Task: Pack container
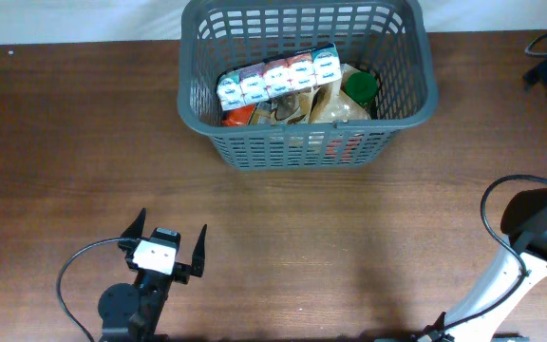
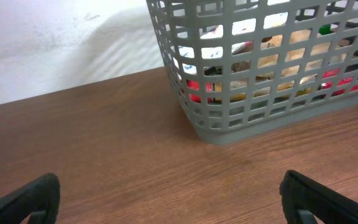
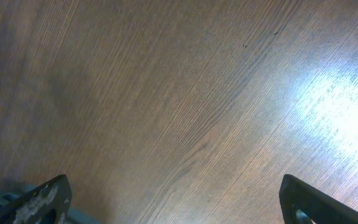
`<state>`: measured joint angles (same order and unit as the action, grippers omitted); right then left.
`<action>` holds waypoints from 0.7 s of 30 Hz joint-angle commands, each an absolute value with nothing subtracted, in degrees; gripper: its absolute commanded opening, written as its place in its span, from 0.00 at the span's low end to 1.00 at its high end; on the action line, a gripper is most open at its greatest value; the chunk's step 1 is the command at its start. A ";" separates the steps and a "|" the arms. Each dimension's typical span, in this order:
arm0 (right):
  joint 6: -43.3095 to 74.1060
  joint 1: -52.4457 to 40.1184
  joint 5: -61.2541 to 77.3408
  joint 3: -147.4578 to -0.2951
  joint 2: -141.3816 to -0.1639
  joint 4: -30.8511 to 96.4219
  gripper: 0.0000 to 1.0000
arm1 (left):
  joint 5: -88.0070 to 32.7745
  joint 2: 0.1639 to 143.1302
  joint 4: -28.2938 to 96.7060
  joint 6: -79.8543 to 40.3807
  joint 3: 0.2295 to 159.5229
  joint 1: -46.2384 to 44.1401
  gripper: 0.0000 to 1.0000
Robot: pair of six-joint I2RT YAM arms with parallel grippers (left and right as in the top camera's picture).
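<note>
While container (image 1: 307,147) walls half-hide its contents (image 1: 278,78) | left end effector (image 1: 167,239) wide | right end effector (image 3: 179,199) wide, fingertips (image 3: 42,198) cropped

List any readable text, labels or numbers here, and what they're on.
None readable.
Cartons in the basket: printed fronts, too blurred to read.
Left arm's white plate: no legible marks.
Table, both wrist views: no text.

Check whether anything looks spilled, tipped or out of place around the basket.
Nothing stands out. The basket stands upright on the table, and nothing has spilled onto the wood around it. A row of small cartons lies slanted on top of the other goods, yet inside the rim.
</note>
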<state>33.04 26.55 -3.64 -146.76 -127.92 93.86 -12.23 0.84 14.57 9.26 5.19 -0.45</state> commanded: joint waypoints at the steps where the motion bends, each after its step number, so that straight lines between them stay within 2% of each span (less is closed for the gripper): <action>1: 33.52 26.65 -4.36 -146.52 -127.02 93.82 0.99 | -13.10 0.27 14.13 10.83 4.58 0.84 0.99; 21: 33.52 26.65 -4.36 -146.52 -127.02 93.84 0.99 | -13.13 0.30 14.15 10.81 4.58 2.52 0.99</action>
<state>32.99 26.55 -3.64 -146.76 -127.92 93.86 -12.23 0.84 14.33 9.89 5.19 2.28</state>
